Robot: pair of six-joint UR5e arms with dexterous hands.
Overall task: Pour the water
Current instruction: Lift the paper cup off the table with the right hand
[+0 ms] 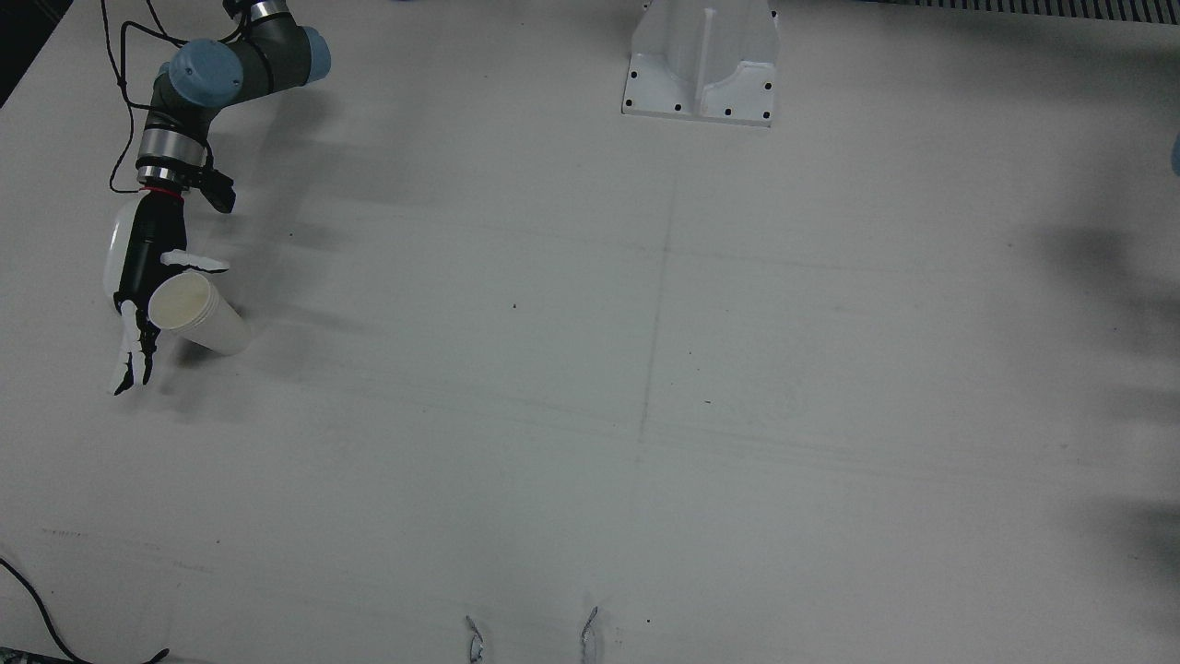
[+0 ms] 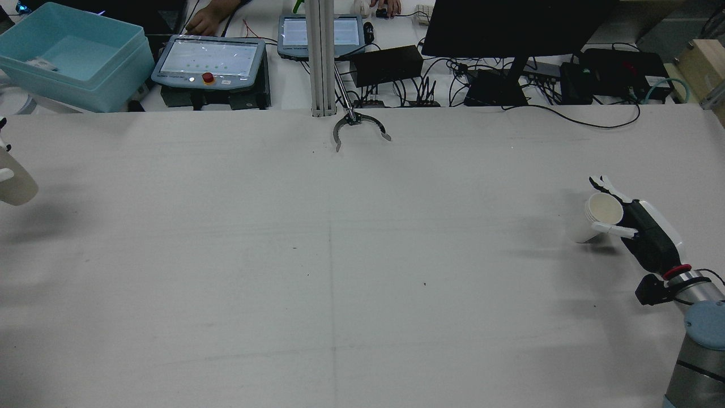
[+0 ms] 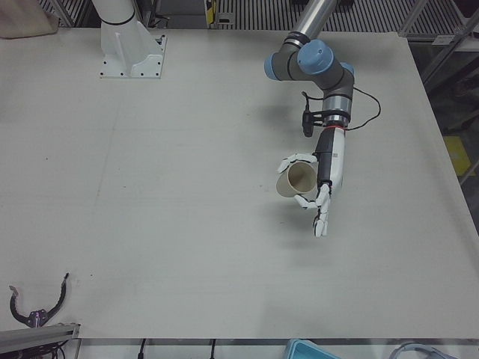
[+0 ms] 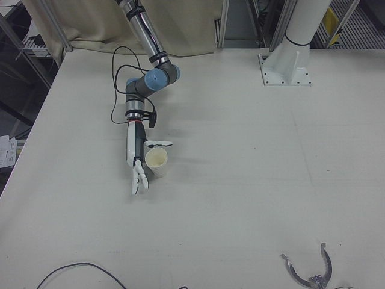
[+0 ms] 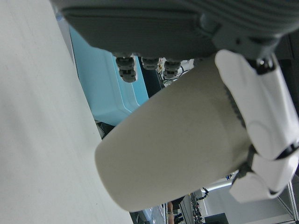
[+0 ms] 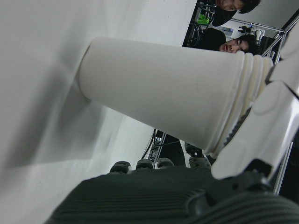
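On the bare white tabletop (image 1: 590,415), each hand, right hand (image 1: 147,277) and left hand (image 3: 325,183), holds a tilted white paper cup (image 1: 198,314) (image 3: 297,181) far apart, so pouring seems not yet begun.

Your light came from overhead, flat and even, and the desk (image 1: 590,369) read pale grey with no glare. Soft, smeared shadows lay along the desk's right edge in the front view, and a faint one trailed beside the right hand (image 1: 143,277) and its cup (image 1: 198,314). The rear view stayed sharp; its far monitor (image 2: 510,28) went nearly black. In the left hand view, the held cup (image 5: 177,149) looked soft and the background blurred.
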